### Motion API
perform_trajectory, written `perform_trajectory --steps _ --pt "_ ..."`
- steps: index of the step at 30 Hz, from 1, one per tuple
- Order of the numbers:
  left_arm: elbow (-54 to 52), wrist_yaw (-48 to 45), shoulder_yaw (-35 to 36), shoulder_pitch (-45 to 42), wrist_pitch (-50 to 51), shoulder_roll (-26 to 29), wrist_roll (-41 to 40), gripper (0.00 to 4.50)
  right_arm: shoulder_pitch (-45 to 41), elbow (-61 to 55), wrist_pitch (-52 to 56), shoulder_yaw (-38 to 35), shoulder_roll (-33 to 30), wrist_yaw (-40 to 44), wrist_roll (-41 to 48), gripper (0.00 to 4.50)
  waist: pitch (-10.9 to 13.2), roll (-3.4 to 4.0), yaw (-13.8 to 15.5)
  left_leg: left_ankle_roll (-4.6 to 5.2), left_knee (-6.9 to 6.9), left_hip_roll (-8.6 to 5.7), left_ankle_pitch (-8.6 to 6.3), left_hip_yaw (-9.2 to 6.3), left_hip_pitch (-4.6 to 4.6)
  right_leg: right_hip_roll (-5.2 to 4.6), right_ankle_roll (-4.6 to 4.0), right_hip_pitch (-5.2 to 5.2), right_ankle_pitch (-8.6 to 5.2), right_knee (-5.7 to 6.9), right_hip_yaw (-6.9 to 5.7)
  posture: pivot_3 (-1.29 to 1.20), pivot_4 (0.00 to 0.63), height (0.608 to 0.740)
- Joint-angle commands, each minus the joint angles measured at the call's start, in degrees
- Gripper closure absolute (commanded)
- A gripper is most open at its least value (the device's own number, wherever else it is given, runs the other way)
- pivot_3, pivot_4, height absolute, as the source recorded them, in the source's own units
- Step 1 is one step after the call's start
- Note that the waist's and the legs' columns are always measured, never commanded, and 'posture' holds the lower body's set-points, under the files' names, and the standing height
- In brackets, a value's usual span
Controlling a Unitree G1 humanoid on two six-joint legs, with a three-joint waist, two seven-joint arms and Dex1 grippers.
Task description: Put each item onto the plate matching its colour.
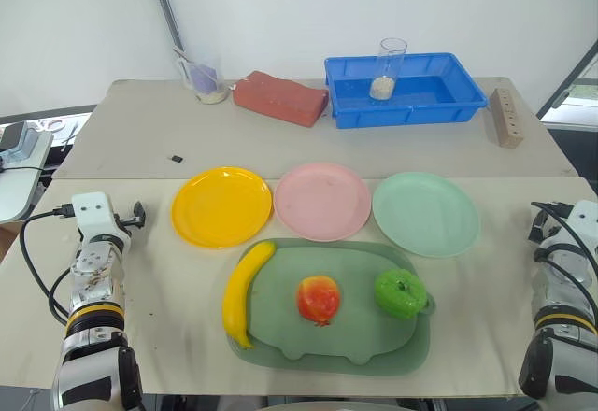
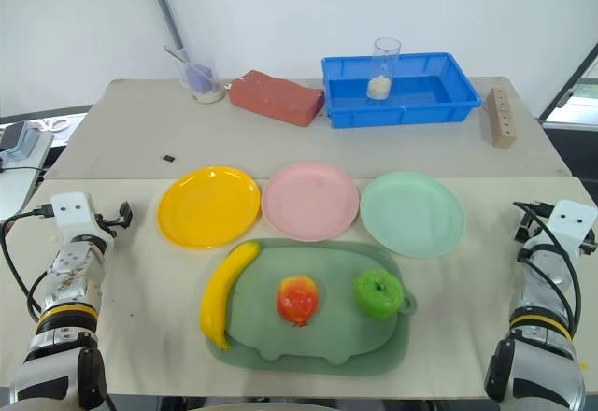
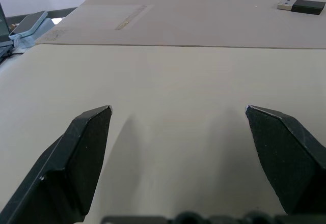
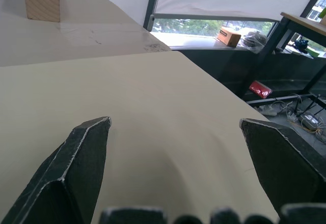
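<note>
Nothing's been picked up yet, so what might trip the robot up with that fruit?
The red pomegranate and green apple are round, so they might roll across the tray if a pincer nudges them. The banana overhangs the tray's edge and could tip off. The plates sit close together, so fruit may land on the wrong one.

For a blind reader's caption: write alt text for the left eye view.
Yellow toy banana, red-orange toy pomegranate and green toy apple sit on a dull-green tray, in front of round yellow, pink and mint plastic plates. Both arms flank them.
</note>
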Motion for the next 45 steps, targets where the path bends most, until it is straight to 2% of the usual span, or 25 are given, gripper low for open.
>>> perform_trajectory --steps 1,3,6,9,12,16,21,26,32,37,43,45 --pt "-3.5 -0.8 1.0 0.2 -0.6 1.5 -1.2 0.00 -0.4 -2.5 -1.3 -0.3 -1.2 0.1 0.7 0.02 0.0 0.00 0.0 0.00 0.00 0.00 0.00 0.00 0.00 0.00 0.00 0.00 0.00 0.00 0.00 0.00 0.150 0.740" --pt "-6.3 -4.0 0.6 1.3 0.5 1.6 -2.2 0.00 -0.8 -2.7 -1.2 0.1 -1.2 0.6 0.4 0.02 0.0 0.00 0.0 0.00 0.00 0.00 0.00 0.00 0.00 0.00 0.00 0.00 0.00 0.00 0.00 0.00 0.150 0.740" --pt "-16.1 -13.4 -3.4 5.3 3.2 2.9 -2.9 0.00 -2.4 -3.1 -0.7 2.1 -1.4 3.0 -0.7 0.02 0.0 0.01 -0.2 0.00 -0.02 0.00 0.00 0.01 0.00 0.00 0.00 0.00 0.00 0.00 0.01 0.00 0.150 0.740" --pt "-32.3 -24.8 -6.8 11.7 10.7 5.5 -8.3 0.00 -4.5 -5.4 -0.4 5.8 -1.9 9.8 -1.8 0.02 0.0 0.09 -0.5 -0.01 -0.06 0.02 0.00 0.03 0.00 0.00 -0.01 -0.01 0.01 -0.01 0.04 0.00 0.150 0.740" --pt "-46.4 -30.8 -8.3 16.7 19.1 9.3 -13.0 0.00 -6.5 -9.9 1.0 8.7 -3.0 19.2 -1.1 0.02 0.1 0.17 -0.5 -0.03 -0.07 0.06 0.00 0.05 -0.01 0.02 -0.02 -0.04 0.01 0.00 0.05 0.00 0.150 0.740" --pt "-59.6 -35.7 -8.9 20.9 28.3 13.2 -19.2 0.00 -8.1 -21.6 7.4 12.4 -3.8 35.5 3.7 0.02 0.1 0.25 -0.3 -0.02 -0.05 0.08 0.00 0.02 -0.01 0.04 -0.02 -0.03 0.00 0.00 0.04 0.00 0.150 0.740" --pt "-72.7 -38.9 -10.1 28.0 36.7 16.0 -25.2 0.00 -4.9 -46.7 26.1 18.7 -5.1 54.6 14.7 0.02 0.1 0.27 0.0 -0.01 -0.05 0.11 -0.01 0.03 -0.08 0.04 -0.04 -0.06 -0.01 -0.03 0.02 0.00 0.150 0.740" --pt "-76.5 -37.6 -12.2 31.2 40.3 16.0 -25.0 0.00 -3.0 -68.0 43.9 24.4 -6.1 62.6 25.8 0.02 0.2 0.20 0.6 0.00 -0.02 0.14 -0.03 0.02 -0.03 0.04 -0.22 -0.06 -0.10 -0.02 -0.01 0.00 0.150 0.740" --pt "-79.2 -33.4 -16.4 32.4 43.0 12.8 -23.8 0.00 -5.2 -82.9 53.3 28.2 -4.8 64.7 33.6 0.02 0.2 0.07 1.4 -0.05 -0.01 0.15 -0.07 0.03 -0.06 0.02 -0.35 -0.18 -0.17 -0.03 -0.01 0.00 0.150 0.740" --pt "-79.3 -29.7 -20.5 32.0 43.5 10.4 -21.0 0.00 -6.2 -86.6 55.2 29.7 -5.2 65.5 34.2 0.02 0.2 -0.17 1.6 -0.14 0.01 0.15 -0.13 0.02 -0.06 0.01 -0.39 -0.41 -0.18 -0.05 -0.02 0.00 0.150 0.740" --pt "-77.6 -30.0 -23.0 32.6 40.1 10.2 -16.8 0.00 -6.8 -87.1 54.9 29.8 -4.4 64.9 33.7 0.02 0.2 -0.18 1.5 -0.15 -0.01 0.17 -0.13 0.02 -0.10 0.03 -0.44 -0.51 -0.21 -0.04 -0.01 0.00 0.150 0.740" --pt "-77.6 -30.4 -22.9 32.7 39.7 10.0 -16.9 0.55 -6.8 -87.1 54.9 29.9 -4.2 64.7 33.5 0.00 0.2 -0.19 1.5 -0.13 -0.02 0.17 -0.13 0.02 -0.10 0.03 -0.45 -0.53 -0.21 -0.04 0.00 0.00 0.150 0.740"
